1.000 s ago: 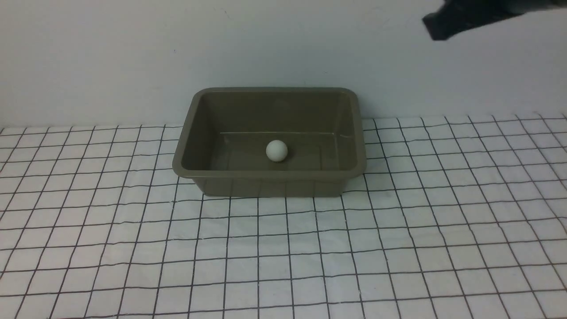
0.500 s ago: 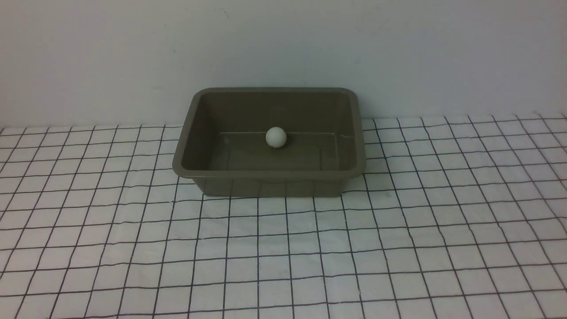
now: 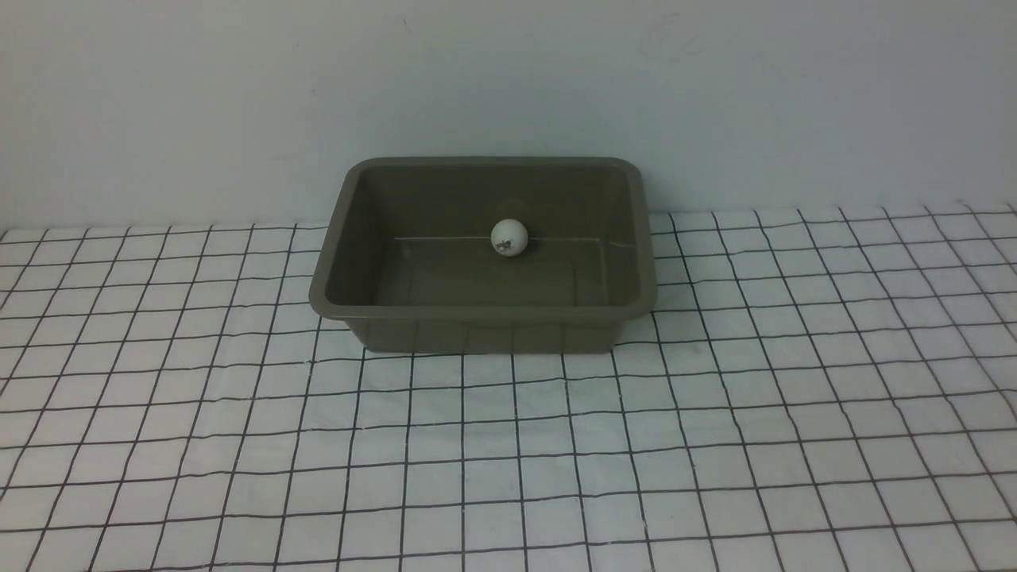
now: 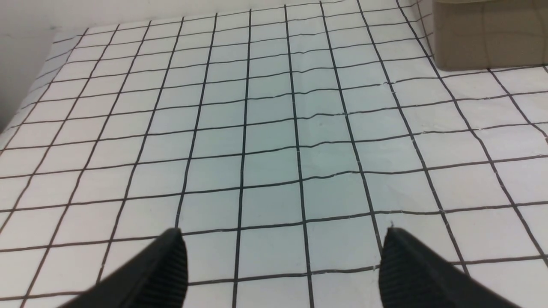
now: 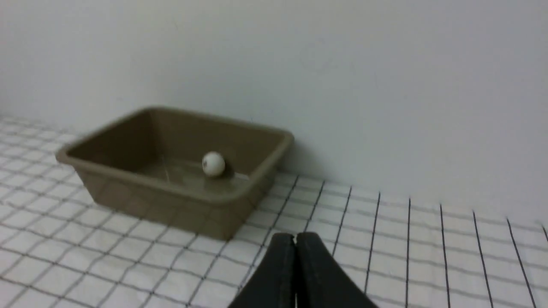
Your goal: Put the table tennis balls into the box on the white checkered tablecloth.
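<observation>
The olive-grey box (image 3: 485,311) stands on the white checkered tablecloth (image 3: 556,445) that covers the bench, its far side close to the pale wall (image 3: 508,79). Inside it lies a single white table tennis ball (image 3: 509,237), resting on the floor of the box at the foot of the far wall, a little right of the middle, its small dark logo turned toward the front. Nothing else is in the box. The left fingers (image 4: 406,273) are spread wide apart over bare cloth, holding nothing. The right fingers (image 5: 295,256) are pressed together, empty, well short of the box.
</observation>
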